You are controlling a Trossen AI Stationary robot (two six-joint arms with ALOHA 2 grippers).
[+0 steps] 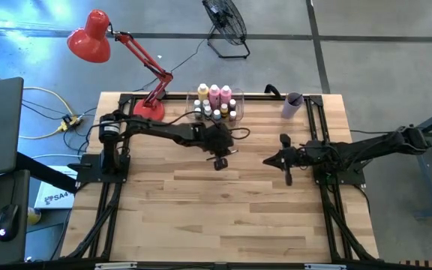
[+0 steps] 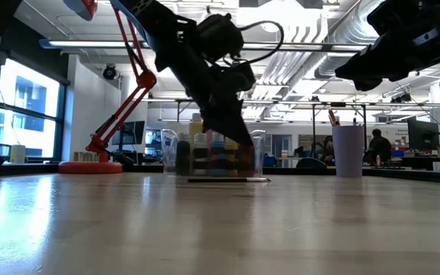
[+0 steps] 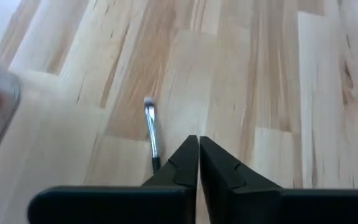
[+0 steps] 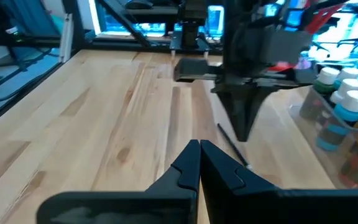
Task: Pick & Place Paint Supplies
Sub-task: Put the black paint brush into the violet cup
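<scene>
A thin paintbrush lies flat on the wooden table, its tip toward the table's right; it also shows as a dark line in front of the bin. My left gripper is shut and slants down just above the brush, with nothing between its fingers. The clear bin at the far edge holds taller pink and yellow bottles and several tiny white-capped ones. My right gripper waits shut above the table's right half, pointing at the left gripper.
A lilac cup stands at the far right of the table, with brush handles sticking out of it. A red desk lamp has its base left of the bin. The near half of the table is bare wood.
</scene>
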